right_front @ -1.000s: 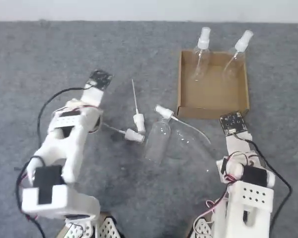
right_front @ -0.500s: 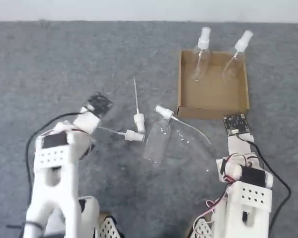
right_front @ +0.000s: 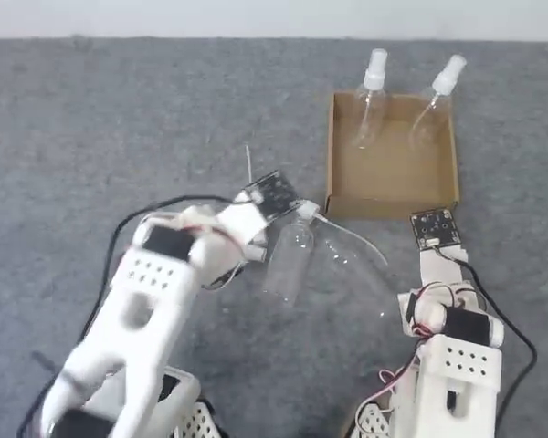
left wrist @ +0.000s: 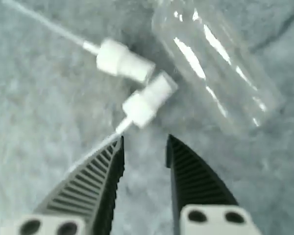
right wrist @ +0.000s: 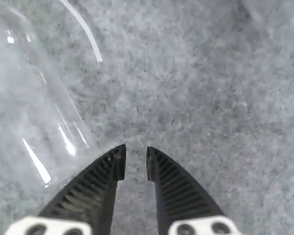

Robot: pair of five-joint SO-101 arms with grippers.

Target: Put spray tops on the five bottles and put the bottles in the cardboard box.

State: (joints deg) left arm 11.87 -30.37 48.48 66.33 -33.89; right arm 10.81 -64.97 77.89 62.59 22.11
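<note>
The left pincer (left wrist: 145,141) hangs released just by a loose spray top (left wrist: 148,100). The right pincer (right wrist: 134,149) is slightly parted and empty, beside a bottle (right wrist: 34,112). The cardboard box (right_front: 384,208) sits at one o'clock.

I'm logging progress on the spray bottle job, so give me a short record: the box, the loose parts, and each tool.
box: cardboard box holds two capped bottles, their tops leaning past its far wall
loose bottle: uncapped bottle lying on the carpet
loose tops: two spray tops lying beside it and one at its neck, tubes attached
left tool: open, just short of the nearer spray top
right tool: slightly open, low over the carpet beside a second lying bottle
</note>
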